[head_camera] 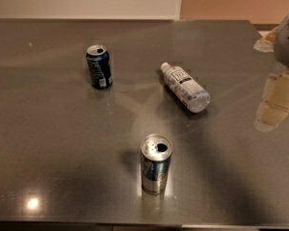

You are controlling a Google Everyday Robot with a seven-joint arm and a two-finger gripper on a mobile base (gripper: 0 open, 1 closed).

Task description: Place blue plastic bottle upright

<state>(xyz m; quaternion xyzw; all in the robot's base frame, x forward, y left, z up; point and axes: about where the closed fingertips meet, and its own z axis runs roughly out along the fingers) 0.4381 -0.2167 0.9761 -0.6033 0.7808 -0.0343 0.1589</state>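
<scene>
The blue plastic bottle (185, 87) lies on its side near the middle of the grey surface (48, 138), with its white cap pointing away and left. The tool (274, 107) hangs at the right edge, apart from the bottle — wide open. A dark blue can (98, 67) and a silver-and-blue can (155, 165) stand upright.

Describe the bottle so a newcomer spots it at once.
On the grey table, look right of centre, between the dark blue can at back left and the gripper at the right edge. The blue plastic bottle lies there, white cap pointing back-left. Unlike that can and the silver-and-blue can in front, it is clear plastic, on its side.
</scene>
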